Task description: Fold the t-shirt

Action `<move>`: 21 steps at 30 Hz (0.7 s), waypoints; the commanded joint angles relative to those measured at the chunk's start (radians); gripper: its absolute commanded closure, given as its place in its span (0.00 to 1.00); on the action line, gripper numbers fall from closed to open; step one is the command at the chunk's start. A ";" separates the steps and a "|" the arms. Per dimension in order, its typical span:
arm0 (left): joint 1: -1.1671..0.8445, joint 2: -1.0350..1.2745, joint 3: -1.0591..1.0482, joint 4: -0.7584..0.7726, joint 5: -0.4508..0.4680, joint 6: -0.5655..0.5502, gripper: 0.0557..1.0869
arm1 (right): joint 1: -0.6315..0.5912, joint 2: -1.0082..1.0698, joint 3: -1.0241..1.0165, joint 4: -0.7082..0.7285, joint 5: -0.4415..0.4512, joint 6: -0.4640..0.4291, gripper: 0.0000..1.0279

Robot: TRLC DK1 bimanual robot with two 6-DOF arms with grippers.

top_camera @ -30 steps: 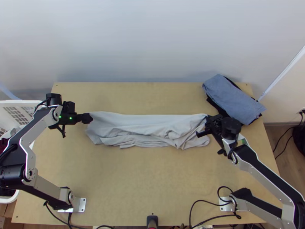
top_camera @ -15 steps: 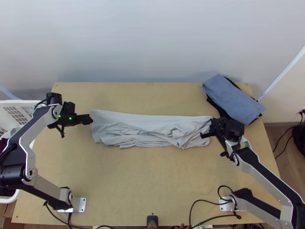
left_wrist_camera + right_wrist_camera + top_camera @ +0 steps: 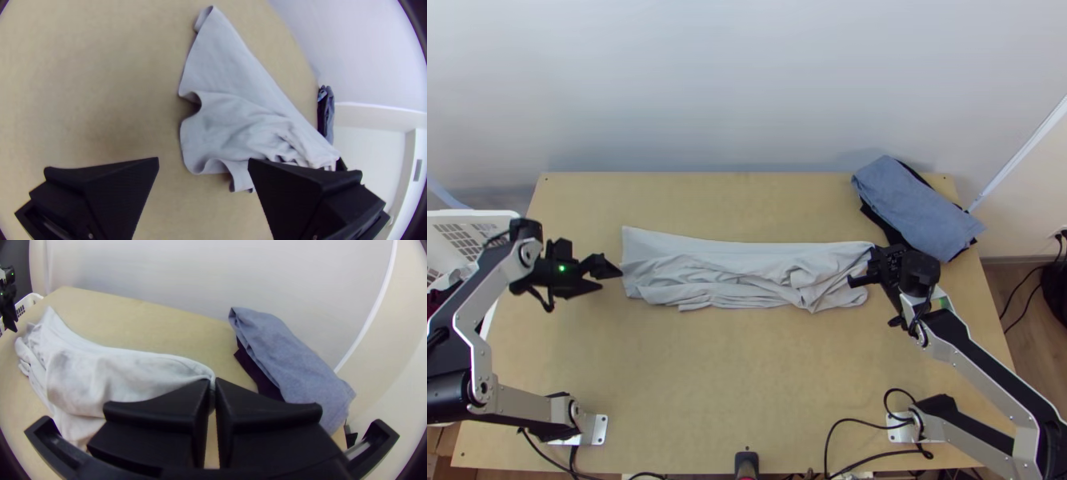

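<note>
Holds one end of the t-shirt pinched in the right claw, presumably to anchor the long, rumpled strip across the worktop, and poises the left claw, spread open, just beside the loose opposite end, probably for a grasp.

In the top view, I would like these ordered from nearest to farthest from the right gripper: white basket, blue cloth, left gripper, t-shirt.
1. T-shirt: its right end is held in the right gripper.
2. Blue cloth: far right corner.
3. Left gripper: past the other end.
4. White basket: left edge.
</note>
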 commanded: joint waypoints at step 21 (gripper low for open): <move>-0.092 -0.005 -0.170 0.306 0.042 -0.245 0.14 | 0.002 0.005 -0.022 0.023 0.018 0.027 0.97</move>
